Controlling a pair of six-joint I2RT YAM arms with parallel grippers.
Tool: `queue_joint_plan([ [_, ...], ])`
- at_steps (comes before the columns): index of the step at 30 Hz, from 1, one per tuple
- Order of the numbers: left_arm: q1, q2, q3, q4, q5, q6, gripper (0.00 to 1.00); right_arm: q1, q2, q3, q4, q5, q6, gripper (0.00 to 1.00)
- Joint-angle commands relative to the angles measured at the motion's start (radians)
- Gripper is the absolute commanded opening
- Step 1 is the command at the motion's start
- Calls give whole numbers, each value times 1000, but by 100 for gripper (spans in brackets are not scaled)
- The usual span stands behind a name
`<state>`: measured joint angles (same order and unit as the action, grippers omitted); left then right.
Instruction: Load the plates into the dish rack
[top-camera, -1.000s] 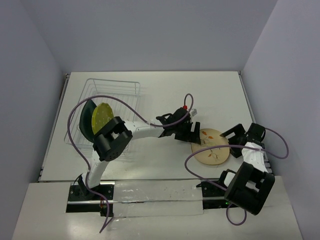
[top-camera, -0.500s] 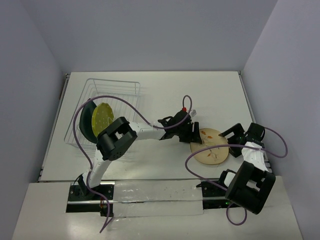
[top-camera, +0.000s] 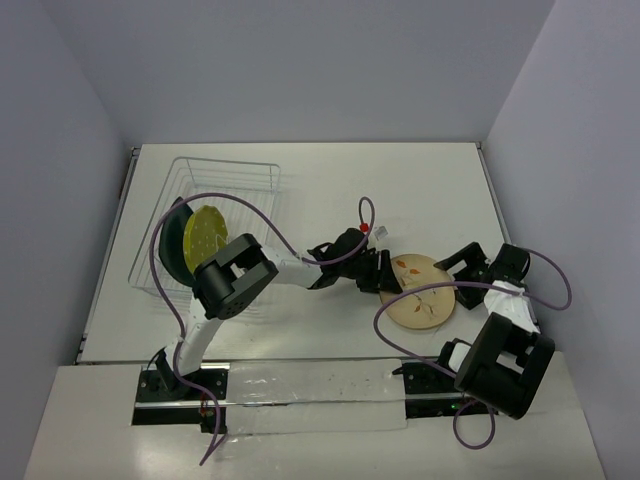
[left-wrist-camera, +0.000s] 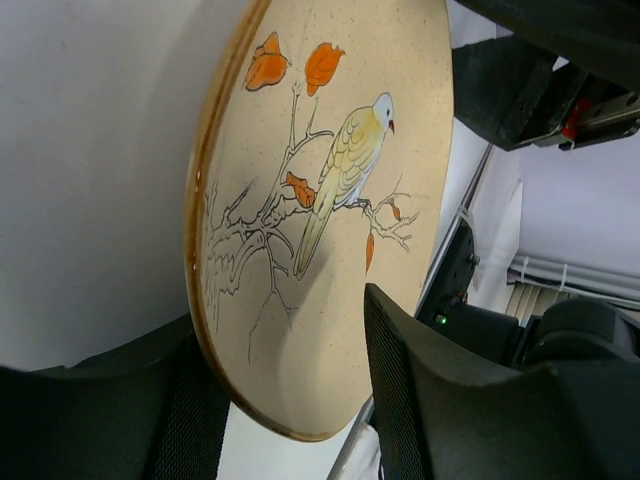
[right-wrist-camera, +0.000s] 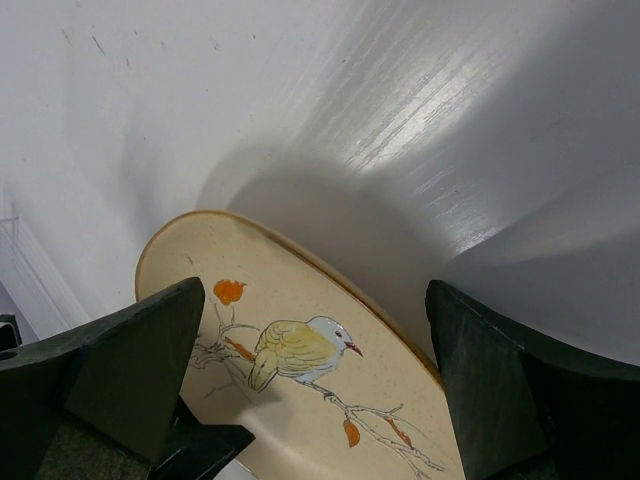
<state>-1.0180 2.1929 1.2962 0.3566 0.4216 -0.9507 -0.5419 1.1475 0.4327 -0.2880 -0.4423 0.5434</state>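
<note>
The cream plate (top-camera: 420, 300) with a bird and orange leaves lies on the table right of centre. My left gripper (top-camera: 384, 279) reaches its left rim. In the left wrist view the plate (left-wrist-camera: 330, 200) stands between the two fingers, and the left gripper (left-wrist-camera: 285, 320) is partly closed round the rim, with a little room still showing at the right pad. My right gripper (top-camera: 458, 278) is wide open at the plate's right edge, and the plate (right-wrist-camera: 300, 400) shows between the fingers of the right gripper (right-wrist-camera: 315, 300). The dark teal plate (top-camera: 172, 240) and the yellow-green plate (top-camera: 205, 232) stand upright in the dish rack (top-camera: 225, 170).
The white wire rack fills the table's far left. Purple cables (top-camera: 250, 205) loop over both arms. Grey walls close in the table at the back and on both sides.
My left gripper's jaws have narrowed round the cream plate's left rim, and its fingers have edged slightly right. The right gripper has stayed wide open at the plate's right edge.
</note>
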Motion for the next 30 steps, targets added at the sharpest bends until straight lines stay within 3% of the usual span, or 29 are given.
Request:
queue_joint_plan([
  [1, -39, -41, 24, 191, 125, -11, 50, 31, 31, -64, -117, -90, 7, 100],
  [7, -39, -62, 47, 141, 95, 15, 0, 31, 23, -59, -128, -85, -6, 100],
  [14, -39, -148, 32, 97, 25, 76, 0, 34, -81, -27, -151, -22, -8, 100],
  [18, -30, -210, 55, -20, -90, 145, 0, 37, -176, 49, -202, 31, -16, 100],
  [22, -4, -273, 34, -34, -76, 186, 0, 40, -265, 106, -241, 56, -11, 100],
  [28, 24, -341, 27, -132, -184, 266, 0, 68, -248, 114, -33, -388, 72, 100],
  [30, 42, -347, 38, -161, -196, 280, 0, 91, -268, 134, -13, -401, 49, 100],
])
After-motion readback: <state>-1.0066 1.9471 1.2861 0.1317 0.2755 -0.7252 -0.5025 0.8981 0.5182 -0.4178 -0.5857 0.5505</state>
